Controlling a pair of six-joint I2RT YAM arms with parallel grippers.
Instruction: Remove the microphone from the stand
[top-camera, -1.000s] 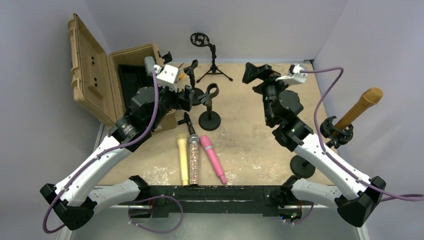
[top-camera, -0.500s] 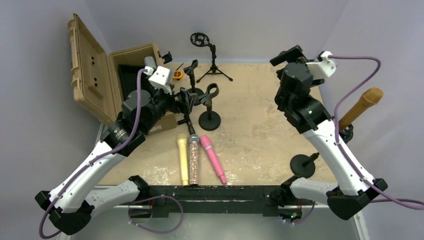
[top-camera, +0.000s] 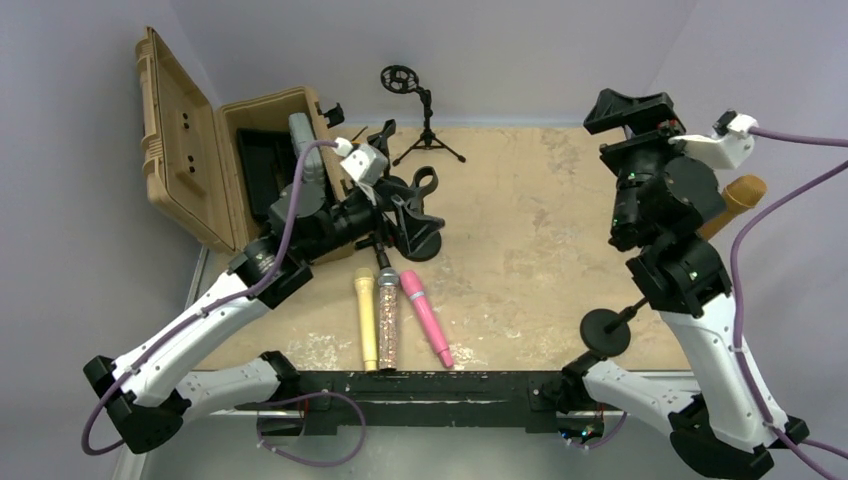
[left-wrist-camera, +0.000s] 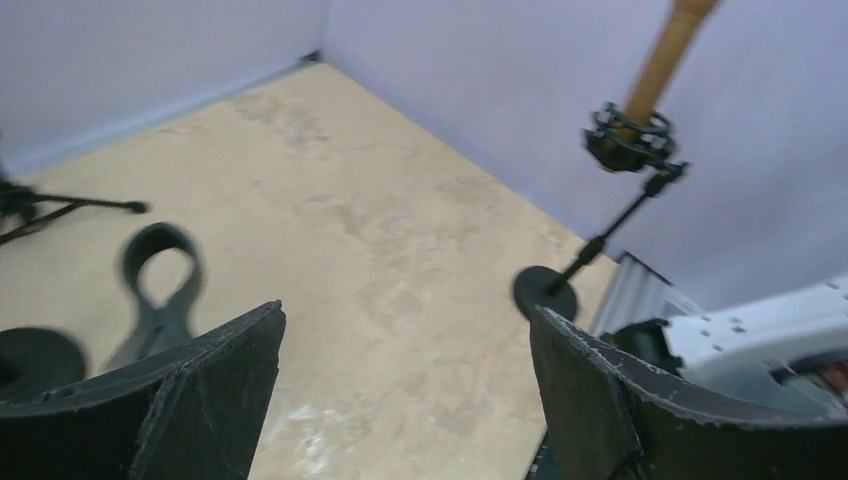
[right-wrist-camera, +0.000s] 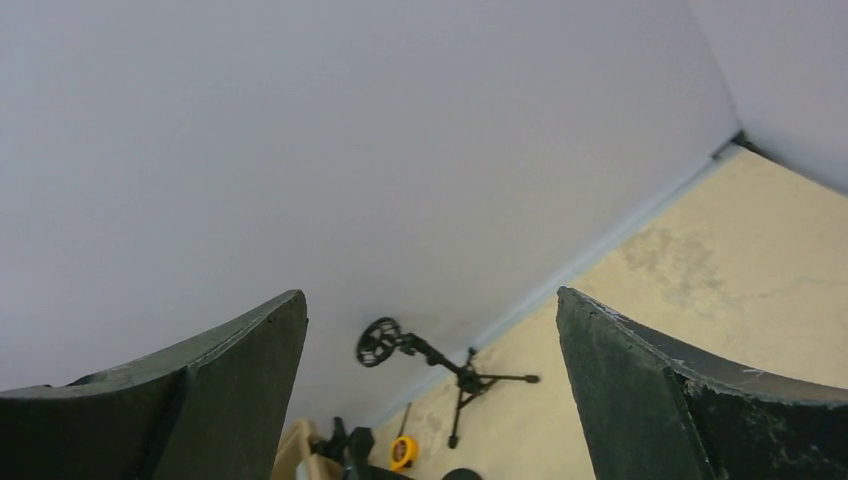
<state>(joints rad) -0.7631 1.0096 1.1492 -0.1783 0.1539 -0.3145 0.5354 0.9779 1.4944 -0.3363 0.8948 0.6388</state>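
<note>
Mic: tan microphone (top-camera: 743, 190) tilted in its stand (top-camera: 606, 330), right edge of table (top-camera: 520, 250) | Grippers: left gripper (left-wrist-camera: 407, 315), right gripper (right-wrist-camera: 428, 300) both spread, empty | Advice: close your right jaws above the clip (left-wrist-camera: 628, 140), then pull along its axis.

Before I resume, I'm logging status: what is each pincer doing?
Left pincer: open, holding nothing.
Right pincer: open, holding nothing.

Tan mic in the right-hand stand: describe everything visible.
The tan microphone is a long matte cylinder tilted up toward the wall. Its lower end sits in the black clip of a thin stand with a round base. Nothing else touches it; the right arm partly hides it from above.
</note>
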